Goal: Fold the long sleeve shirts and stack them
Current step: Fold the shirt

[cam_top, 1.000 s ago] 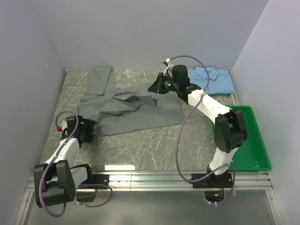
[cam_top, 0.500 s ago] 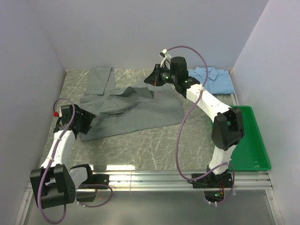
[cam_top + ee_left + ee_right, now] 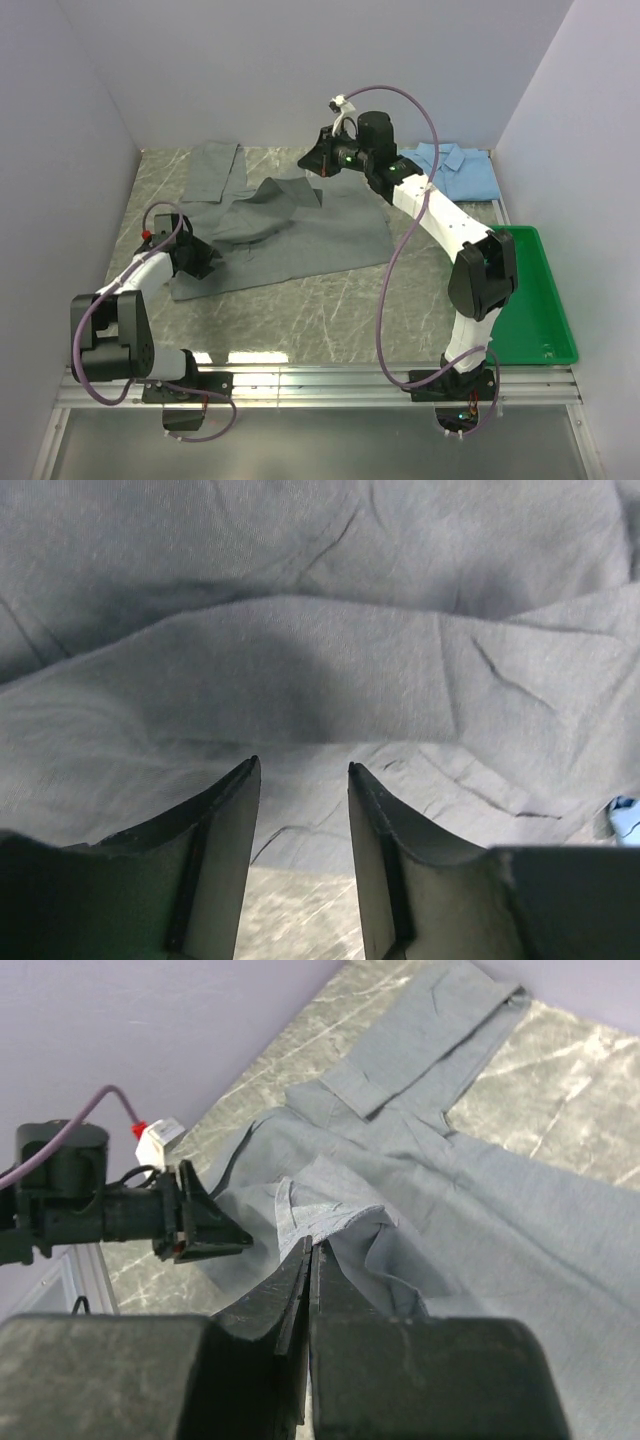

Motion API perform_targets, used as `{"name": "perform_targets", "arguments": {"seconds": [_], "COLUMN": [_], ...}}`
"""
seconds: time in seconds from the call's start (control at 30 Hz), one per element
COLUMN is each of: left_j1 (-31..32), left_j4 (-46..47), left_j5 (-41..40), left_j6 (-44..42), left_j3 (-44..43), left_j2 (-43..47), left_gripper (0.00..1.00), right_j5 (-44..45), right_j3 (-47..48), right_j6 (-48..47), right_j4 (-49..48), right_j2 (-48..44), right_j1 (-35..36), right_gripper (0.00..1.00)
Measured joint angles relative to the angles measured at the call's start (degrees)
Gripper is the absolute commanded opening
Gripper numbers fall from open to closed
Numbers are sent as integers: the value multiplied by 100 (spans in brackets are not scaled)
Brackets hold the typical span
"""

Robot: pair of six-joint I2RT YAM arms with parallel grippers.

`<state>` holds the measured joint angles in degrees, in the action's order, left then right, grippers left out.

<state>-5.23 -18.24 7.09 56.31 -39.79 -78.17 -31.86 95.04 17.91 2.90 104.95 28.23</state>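
Gripping a raised fold of the grey shirt [image 3: 300, 235] with the right end effector [image 3: 310, 1260], fingers pressed together. Showing the left end effector [image 3: 300, 780] slightly parted, empty, at that shirt's near-left hem. Noting the light blue shirt [image 3: 455, 170] lying far right on the worktop [image 3: 330, 300].

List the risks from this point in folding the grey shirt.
1. The right gripper appears shut on only a small fold of the grey shirt, so the cloth could slip out when pulled.
2. The left gripper is open at the shirt's near edge and holds nothing. With that edge unpinned, the whole shirt may drag across the table instead of folding.
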Motion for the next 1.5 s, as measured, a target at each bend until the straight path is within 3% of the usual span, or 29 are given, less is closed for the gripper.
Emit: {"name": "perform_targets", "arguments": {"seconds": [0.47,1.03,1.5], "left_j1": [2,2,-146], "left_j4": [413,767,901], "left_j5": [-37,15,-243], "left_j6": [195,610,1163], "left_j3": [-162,-138,402], "left_j2": [-350,-610,48], "left_gripper": [45,45,49], "right_j5": [-236,-896,-658], "right_j3": [138,4,-695], "right_j6": [-546,-1158,-1921], "right_j4": [76,118,669], "right_j2": [-111,-1252,-1386], "right_j1": [179,393,400], "right_gripper": [0,0,0]}}
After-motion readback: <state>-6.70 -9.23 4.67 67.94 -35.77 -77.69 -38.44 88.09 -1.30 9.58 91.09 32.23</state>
